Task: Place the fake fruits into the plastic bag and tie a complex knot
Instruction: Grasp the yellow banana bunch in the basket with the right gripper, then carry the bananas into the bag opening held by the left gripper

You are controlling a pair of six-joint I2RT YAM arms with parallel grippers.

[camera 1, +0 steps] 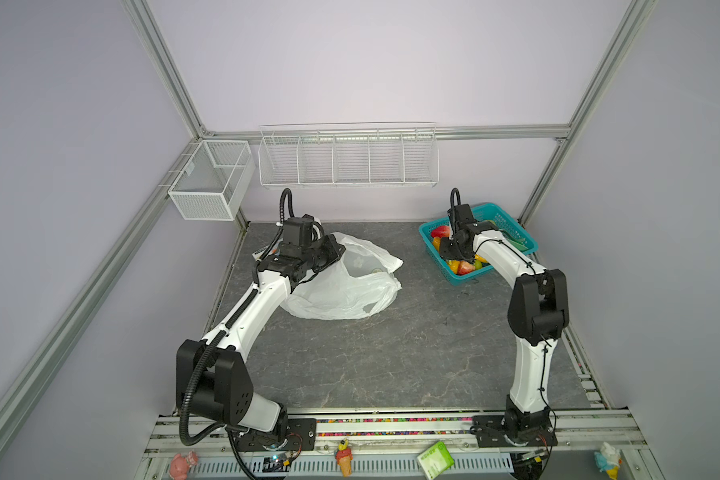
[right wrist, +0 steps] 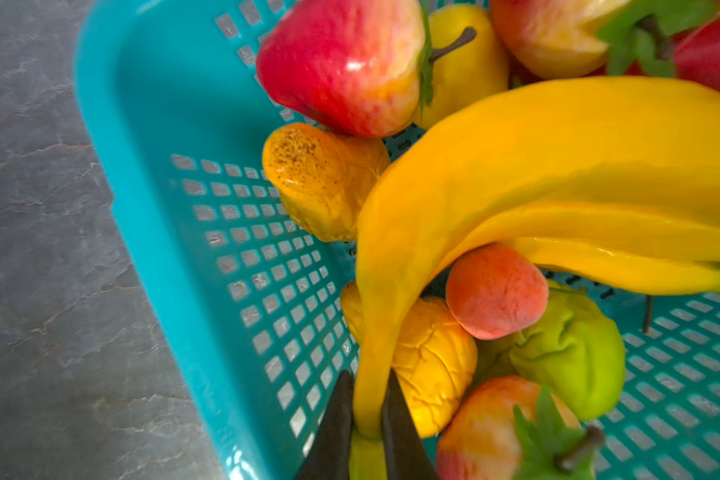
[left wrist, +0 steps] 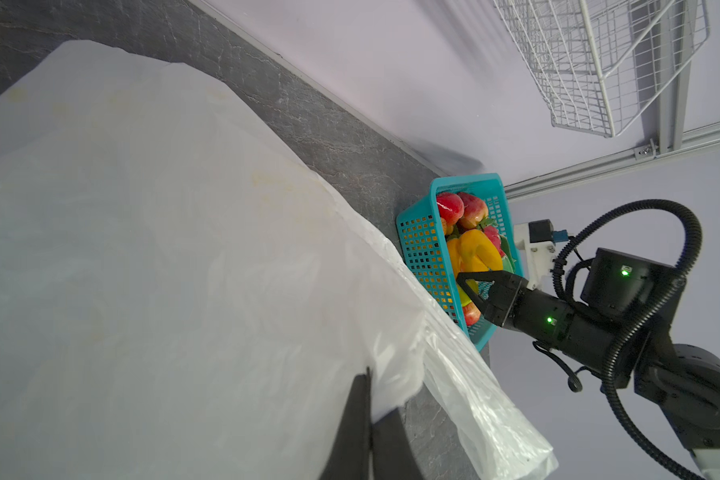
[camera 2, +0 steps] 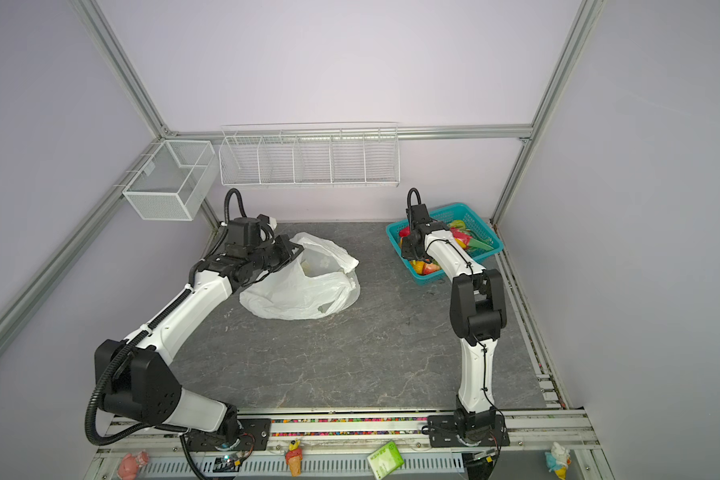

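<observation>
The white plastic bag (camera 1: 350,291) (camera 2: 300,295) lies crumpled at the back left of the table, its mouth lifted. My left gripper (left wrist: 370,374) (camera 1: 336,250) is shut on the bag's upper edge (left wrist: 184,249). The fake fruits sit in a teal lattice basket (camera 1: 427,241) (camera 2: 393,237) (right wrist: 163,208) at the back right. My right gripper (right wrist: 368,386) (left wrist: 468,286) reaches down into the basket and is shut on the stem end of the yellow banana bunch (right wrist: 558,166) (left wrist: 474,253). Around it lie a red-yellow peach (right wrist: 341,66), orange citrus (right wrist: 321,178), a yellow citrus (right wrist: 433,361) and a green fruit (right wrist: 570,349).
White wire racks (camera 1: 348,158) hang on the back wall and a mesh box (camera 1: 208,178) on the left frame. Ice-cream-cone figurines (camera 1: 344,457) and a green box (camera 1: 435,459) stand on the front rail. Grey table (camera 1: 391,353) stretches between the arms.
</observation>
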